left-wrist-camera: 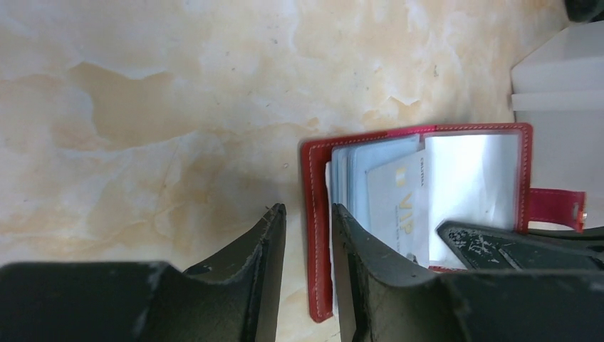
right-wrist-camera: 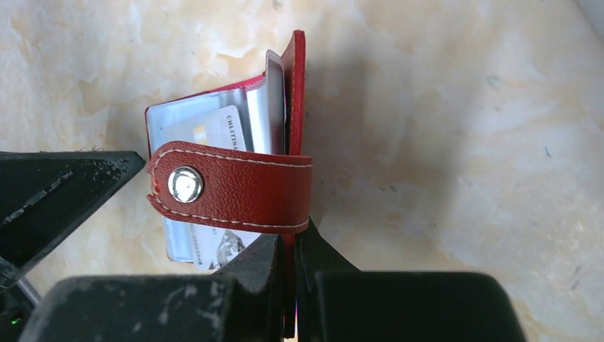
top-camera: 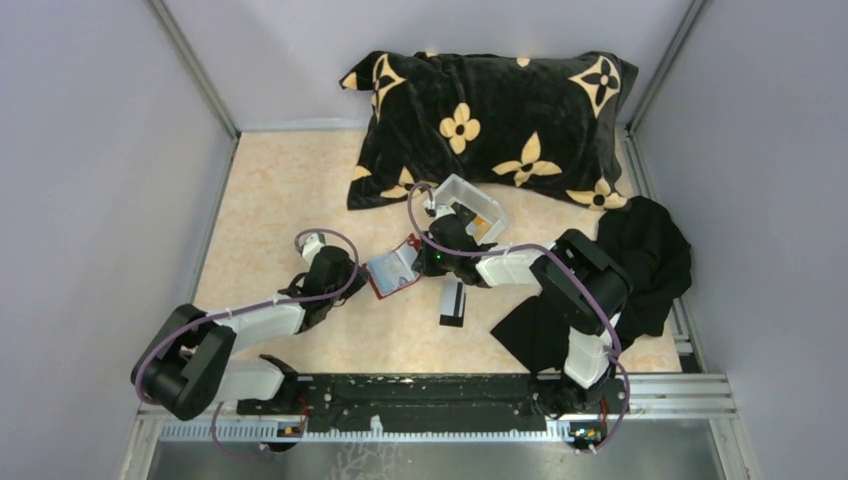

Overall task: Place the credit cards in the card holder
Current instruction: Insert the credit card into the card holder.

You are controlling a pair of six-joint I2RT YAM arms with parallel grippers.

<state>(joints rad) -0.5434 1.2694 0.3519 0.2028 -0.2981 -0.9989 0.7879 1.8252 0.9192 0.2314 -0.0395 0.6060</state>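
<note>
The red card holder (top-camera: 393, 271) lies open on the table, with pale cards (left-wrist-camera: 399, 206) in its clear pockets. My left gripper (left-wrist-camera: 308, 214) is open. Its fingers straddle the holder's left edge (left-wrist-camera: 318, 235), and a gap shows on each side. My right gripper (right-wrist-camera: 292, 239) is shut on the holder's right cover (right-wrist-camera: 295, 85), which stands upright with the snap strap (right-wrist-camera: 235, 187) folded across it. From above, the left gripper (top-camera: 358, 275) and right gripper (top-camera: 430, 256) flank the holder. A pale credit card (top-camera: 452, 302) with a black band lies on the table just right of the holder.
A small white tray (top-camera: 472, 205) stands behind the right gripper. A black pillow with yellow flowers (top-camera: 490, 120) fills the back. A black cloth (top-camera: 620, 275) lies at the right, partly under the right arm. Grey walls close in both sides.
</note>
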